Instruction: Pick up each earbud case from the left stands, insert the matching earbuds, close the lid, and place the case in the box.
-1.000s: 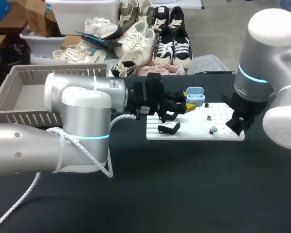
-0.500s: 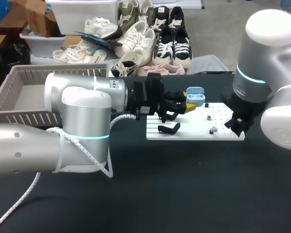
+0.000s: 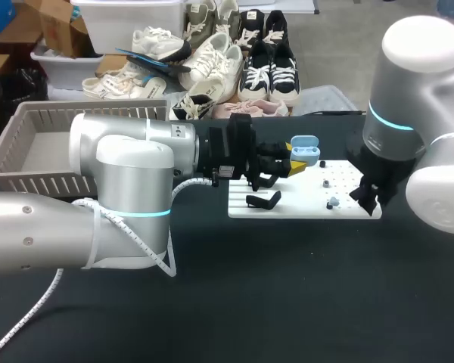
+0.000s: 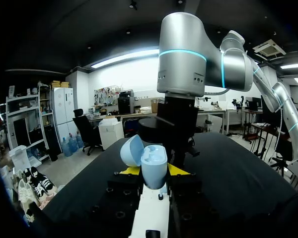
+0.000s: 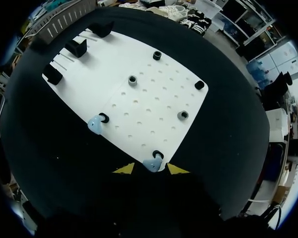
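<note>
Left arm (image 3: pixel 129 174) reaches across to the white board (image 3: pixel 348 178), with the grey box (image 3: pixel 83 113) behind it at table left. Left gripper (image 4: pixel 154 170) pinches the pale blue earbud case (image 4: pixel 153 159) from both sides, lid open, over the board's far edge. Right gripper (image 5: pixel 150 169) hangs at the board's front right corner, fingers spread either side of one blue earbud (image 5: pixel 152 164); a second earbud (image 5: pixel 95 125) sits well apart on the board.

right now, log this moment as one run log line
left hand: shut on open earbud case | right hand: open, straddling earbud at white board edge | second earbud: on board
</note>
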`<state>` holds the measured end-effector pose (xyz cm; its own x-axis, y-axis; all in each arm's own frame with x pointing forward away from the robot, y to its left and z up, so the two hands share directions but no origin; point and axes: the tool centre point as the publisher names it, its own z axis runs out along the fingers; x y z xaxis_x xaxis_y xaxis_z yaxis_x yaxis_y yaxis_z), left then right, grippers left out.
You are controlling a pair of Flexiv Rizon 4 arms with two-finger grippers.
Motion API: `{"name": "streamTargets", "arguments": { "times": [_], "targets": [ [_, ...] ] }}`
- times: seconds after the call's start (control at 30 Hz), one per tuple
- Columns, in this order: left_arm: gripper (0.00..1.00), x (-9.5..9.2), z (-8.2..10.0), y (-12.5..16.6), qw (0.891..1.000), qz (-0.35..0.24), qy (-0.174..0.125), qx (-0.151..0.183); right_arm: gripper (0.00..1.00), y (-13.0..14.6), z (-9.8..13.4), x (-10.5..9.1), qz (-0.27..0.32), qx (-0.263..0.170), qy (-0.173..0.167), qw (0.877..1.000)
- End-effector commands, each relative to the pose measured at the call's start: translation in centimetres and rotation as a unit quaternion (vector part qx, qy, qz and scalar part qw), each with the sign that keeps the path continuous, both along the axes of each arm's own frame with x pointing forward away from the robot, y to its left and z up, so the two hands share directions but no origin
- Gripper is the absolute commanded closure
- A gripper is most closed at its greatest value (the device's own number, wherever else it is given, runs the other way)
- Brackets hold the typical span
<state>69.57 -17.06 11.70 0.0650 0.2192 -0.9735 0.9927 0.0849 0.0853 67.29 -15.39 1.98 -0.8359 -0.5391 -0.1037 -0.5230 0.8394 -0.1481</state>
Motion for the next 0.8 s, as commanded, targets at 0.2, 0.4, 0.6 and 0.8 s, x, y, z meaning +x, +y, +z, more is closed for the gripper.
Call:
{"name": "streamTargets", "arguments": {
  "times": [0.2,0.4,0.6,0.8],
  "targets": [
    [1.0,-0.1,-0.1,0.0,1.0,0.001,-0.001,-0.002,0.6,0.4,-0.3,-0.2,-0.026,0.01,-0.005,1.0],
    [1.0,-0.1,-0.1,0.0,1.0,0.001,-0.001,-0.002,0.62,0.8,-0.3,-0.8,-0.07,0.017,-0.021,0.997],
    [1.0,-0.1,-0.1,0.0,1.0,0.001,-0.001,-0.002,0.62,1.2,-0.4,-1.2,-0.114,0.02,-0.033,0.993],
    [1.0,-0.1,-0.1,0.0,1.0,0.001,-0.001,-0.002,0.62,1.3,-0.4,-1.3,-0.136,0.023,-0.043,0.99]
  ]
}}
